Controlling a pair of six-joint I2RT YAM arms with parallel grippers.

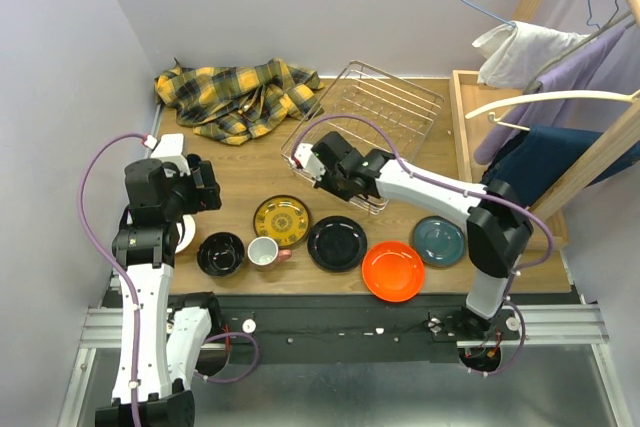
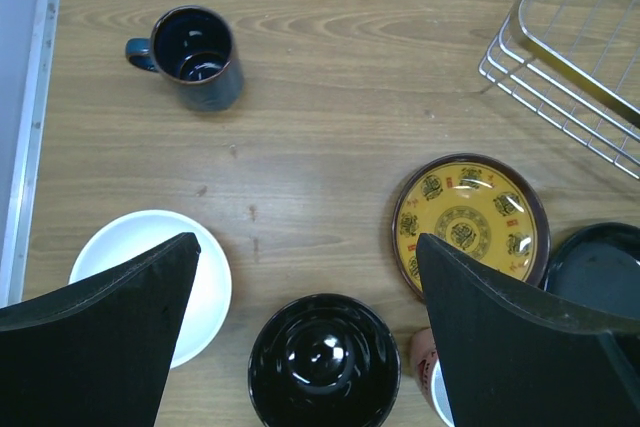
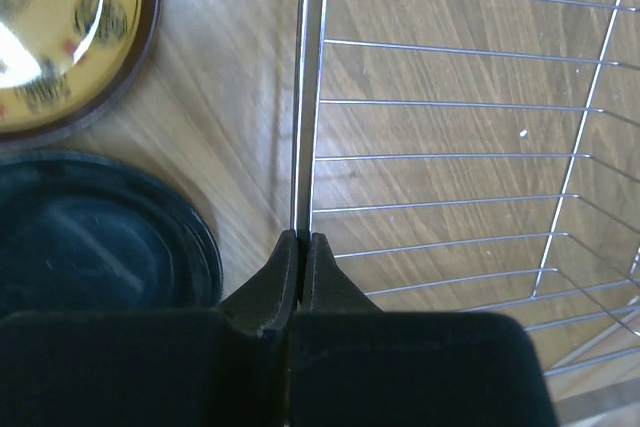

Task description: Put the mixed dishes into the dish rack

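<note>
Right tool (image 3: 300,239) clenched on the near-left rim wire of the dish rack (image 1: 398,82). The wire runs straight between the pressed tips, so it is a pinch on the rack and not on a dish. Probably gripping to drag or square the rack up before loading (my guess).

Rack sits toward the far edge of the worktop (image 1: 240,167), right of centre, no dishes in it.

Left tool (image 2: 305,247) fully released, hanging over the left side, beyond the black bowl (image 2: 322,359), likely lined up for a first pick.

Dishes lie in 1 row along the near edge: black bowl, white cup (image 1: 265,251), yellow patterned plate (image 1: 281,218), black plate (image 1: 336,243), orange plate (image 1: 393,270), teal plate (image 1: 438,240). White plate (image 2: 130,237) and dark mug (image 2: 195,55) sit at the left edge.

Worktop is light wood grain, matte. Plaid cloth (image 1: 240,97) is bunched at the far-left corner. Wooden frame (image 1: 465,137) and hung clothes are on the right. Walls are pale grey.
</note>
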